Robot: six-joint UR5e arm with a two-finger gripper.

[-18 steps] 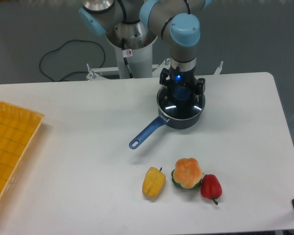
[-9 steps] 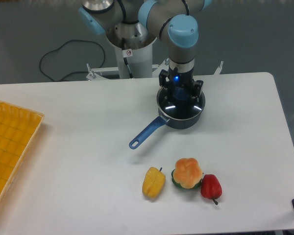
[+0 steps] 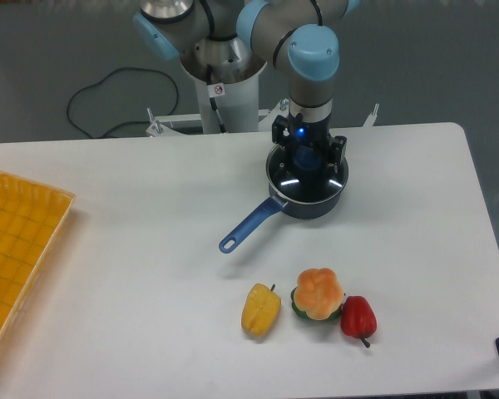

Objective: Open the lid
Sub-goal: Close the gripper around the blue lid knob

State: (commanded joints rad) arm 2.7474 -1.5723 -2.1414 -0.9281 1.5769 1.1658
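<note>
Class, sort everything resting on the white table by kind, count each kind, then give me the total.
Toy vegetables: 3 (yellow pepper, orange-and-green one, red pepper)
Saucepans: 1 (saucepan)
Lids: 1 (lid, on the saucepan)
Trays: 1 (yellow tray)
Total: 6

One saucepan (image 3: 303, 193) sits at twelve o'clock on the table (image 3: 133, 249), and one lid (image 3: 306, 181) rests on it. One gripper (image 3: 308, 160) hangs over the lid. Three toy foods lie at five o'clock: one yellow pepper (image 3: 260, 309), one orange-and-green vegetable (image 3: 318, 293), one red pepper (image 3: 358, 317). One yellow tray (image 3: 17, 249) lies at nine o'clock.
</note>
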